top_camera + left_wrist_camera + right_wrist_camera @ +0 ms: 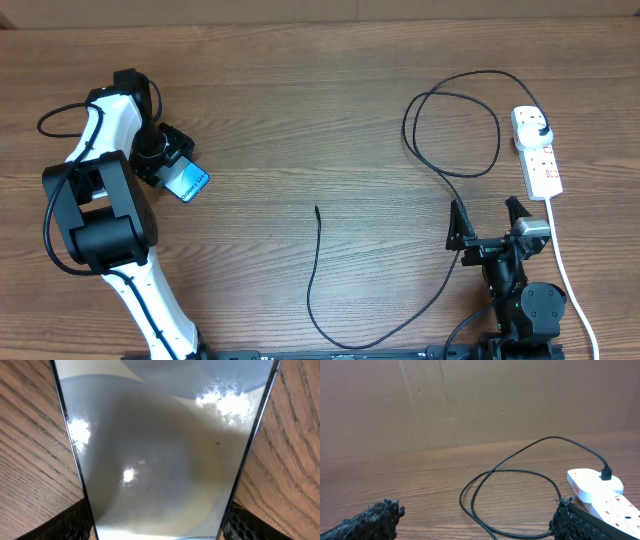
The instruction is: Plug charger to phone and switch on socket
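— Since the power strip serves as the reference mark, what does it hold?

— Item one: white plug of the charger, seated in the outlet at the strip's far end. The strip's long axis runs from far to near, and a white cord leaves its near end.

— And the rest of the charger?

— Item two: thin black cable, looped on the table just beside the strip, on the left arm's side. From there it runs nearward and curves back. Its small connector lies free with the tip pointing toward the far edge, between strip and phone and touching neither.

— Phone?

— Item three: phone, well apart from the strip, across the table on the left arm's side. Its screen is lit blue and faces up. Its long axis lies on a diagonal, with the free short end turned nearward and toward the strip's side.

— Tools?

— Item four: left gripper, jaws fairly wide and closed on the phone, a pad against each long edge.

— Item five: right gripper, jaws fully spread and holding nothing, near the strip's near end. The cable passes beside one of its fingers.
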Robot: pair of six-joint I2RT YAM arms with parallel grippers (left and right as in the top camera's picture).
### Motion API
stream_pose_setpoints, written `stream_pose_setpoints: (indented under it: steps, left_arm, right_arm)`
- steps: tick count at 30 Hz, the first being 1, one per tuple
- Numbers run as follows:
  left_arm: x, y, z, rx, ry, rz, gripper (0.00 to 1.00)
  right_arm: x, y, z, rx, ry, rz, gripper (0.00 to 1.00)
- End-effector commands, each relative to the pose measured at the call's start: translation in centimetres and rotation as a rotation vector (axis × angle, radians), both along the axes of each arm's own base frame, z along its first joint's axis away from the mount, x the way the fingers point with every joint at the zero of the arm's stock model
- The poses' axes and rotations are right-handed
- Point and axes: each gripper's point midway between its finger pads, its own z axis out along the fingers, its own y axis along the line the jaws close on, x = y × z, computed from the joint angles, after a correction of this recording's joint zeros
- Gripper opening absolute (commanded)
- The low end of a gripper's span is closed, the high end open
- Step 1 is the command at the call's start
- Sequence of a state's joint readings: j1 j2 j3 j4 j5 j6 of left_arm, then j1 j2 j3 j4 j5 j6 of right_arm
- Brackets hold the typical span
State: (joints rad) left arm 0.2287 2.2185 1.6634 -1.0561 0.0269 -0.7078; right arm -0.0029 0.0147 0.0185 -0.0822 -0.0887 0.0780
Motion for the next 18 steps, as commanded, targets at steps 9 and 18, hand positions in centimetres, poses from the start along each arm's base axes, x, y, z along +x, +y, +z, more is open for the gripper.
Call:
stream_pose_setpoints:
  steps: [9,18]
  left_arm:
    - [-1.06,-0.39,-1.93,-0.007,0.066,0.003,0.07]
    - [-1.15,-0.41,-1.91,-0.007,0.07,0.003,0.04]
  right_arm:
    - [0.01,-0.06,-0.17,-0.004,-0.005,-0.005,1.0]
    - [0.01,-0.08,-0.17,-0.004,-0.005,-0.006,1.0]
